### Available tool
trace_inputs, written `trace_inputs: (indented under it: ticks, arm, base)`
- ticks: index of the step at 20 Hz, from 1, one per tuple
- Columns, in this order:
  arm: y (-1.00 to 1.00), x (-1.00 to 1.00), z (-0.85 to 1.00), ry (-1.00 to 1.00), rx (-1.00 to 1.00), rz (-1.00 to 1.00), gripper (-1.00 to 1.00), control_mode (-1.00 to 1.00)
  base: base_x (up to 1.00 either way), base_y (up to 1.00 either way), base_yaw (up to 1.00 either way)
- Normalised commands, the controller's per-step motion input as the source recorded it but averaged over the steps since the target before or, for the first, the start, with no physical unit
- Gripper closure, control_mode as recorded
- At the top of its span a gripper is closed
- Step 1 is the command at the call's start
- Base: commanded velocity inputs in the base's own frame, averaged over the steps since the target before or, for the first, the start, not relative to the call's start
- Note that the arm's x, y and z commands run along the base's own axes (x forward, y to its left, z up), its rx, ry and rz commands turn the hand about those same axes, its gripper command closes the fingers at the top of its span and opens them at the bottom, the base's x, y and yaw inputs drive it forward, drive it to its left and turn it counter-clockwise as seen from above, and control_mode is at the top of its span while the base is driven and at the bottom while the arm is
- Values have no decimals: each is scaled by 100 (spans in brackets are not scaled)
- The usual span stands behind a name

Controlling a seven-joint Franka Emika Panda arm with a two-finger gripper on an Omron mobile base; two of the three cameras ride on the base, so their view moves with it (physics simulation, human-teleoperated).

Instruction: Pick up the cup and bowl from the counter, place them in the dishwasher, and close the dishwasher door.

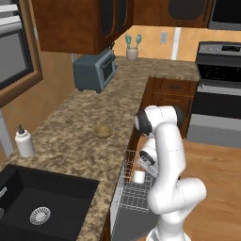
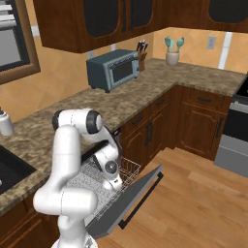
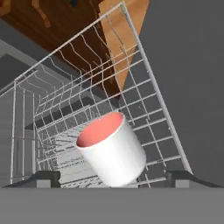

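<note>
white cup (image 3: 114, 151) sits free between the spread hand (image 3: 111, 177); light, stiff, slick; take its wall.

My arm (image 1: 167, 155) looks glossy white, built of thick rounded segments with dark joint caps; the claw (image 3: 111, 177) has small dark tips.

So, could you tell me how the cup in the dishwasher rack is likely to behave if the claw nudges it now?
The cup looks rigid and smooth-walled, so the open claw might slip on it. It stands upright on the wire rack, so a nudge would probably tip or rock it. Being round, it could roll along the wires if knocked over.
</note>
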Motion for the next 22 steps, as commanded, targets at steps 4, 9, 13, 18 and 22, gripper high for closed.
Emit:
trace_inputs:
  ticks: [4,9,13,18,22]
  arm:
    - [-18,-23,100,-10,9,0,-100,-100]
    - [-26,-16,100,-2,11,0,-100,-100]
    - [-37,0,100,0,16,0,-100,-100]
    - [-33,0,100,7,17,0,-100,-100]
    - [-13,0,100,11,11,3,-100,-100]
  base:
    - [0,0,0]
    - [0,0,0]
    - [0,0,0]
    - [0,0,0]
    - [0,0,0]
